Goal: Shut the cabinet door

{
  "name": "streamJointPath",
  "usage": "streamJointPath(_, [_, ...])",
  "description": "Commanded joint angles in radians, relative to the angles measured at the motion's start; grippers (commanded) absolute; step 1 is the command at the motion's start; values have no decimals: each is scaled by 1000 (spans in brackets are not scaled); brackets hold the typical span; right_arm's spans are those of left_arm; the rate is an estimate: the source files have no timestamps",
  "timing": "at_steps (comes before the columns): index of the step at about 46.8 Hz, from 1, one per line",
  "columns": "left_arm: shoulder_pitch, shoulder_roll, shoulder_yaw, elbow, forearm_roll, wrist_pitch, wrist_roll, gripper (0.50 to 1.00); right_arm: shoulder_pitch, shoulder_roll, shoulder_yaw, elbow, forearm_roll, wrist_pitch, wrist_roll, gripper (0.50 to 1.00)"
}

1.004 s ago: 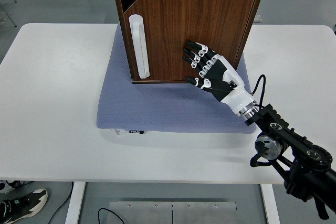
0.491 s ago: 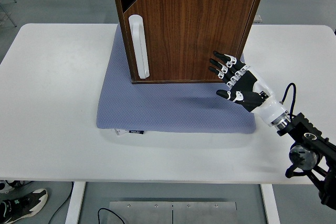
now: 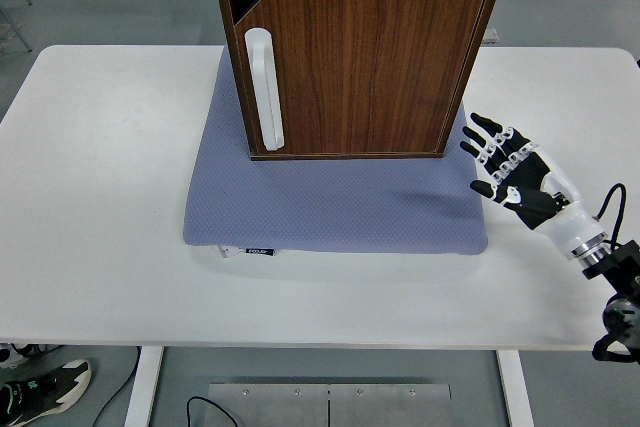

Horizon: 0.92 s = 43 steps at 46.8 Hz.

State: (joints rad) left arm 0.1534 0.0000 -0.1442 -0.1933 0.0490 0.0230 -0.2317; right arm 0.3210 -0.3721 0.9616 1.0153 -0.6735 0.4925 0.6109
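While our right hand [image 3: 515, 172] hangs over the white table [image 3: 100, 247] just right of the blue mat [image 3: 330, 207], fingers spread and gripping nothing, we've got nothing between it and the wooden cabinet [image 3: 355, 47] standing at the mat's back. Its door [image 3: 355, 72] with the white handle [image 3: 265, 87] looks almost flush; top-left corner's hard to read.

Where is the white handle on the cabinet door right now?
In the head view, the white handle stands upright at the left edge of the cabinet door, just below the dark gap at the door's upper left corner.
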Motion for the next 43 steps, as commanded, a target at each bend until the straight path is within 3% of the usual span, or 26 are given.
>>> streamJointPath(1, [0,0,0,0,0,0,0,1000,-22,-11,25,-1,0,0,0,1000])
streamJointPath(32, [0,0,0,0,2,0,0,1000,-201,-37,140,-21,107,0,0,1000])
streamJointPath(43, [0,0,0,0,0,0,0,1000,-214,-36,146,-21,120,0,0,1000])
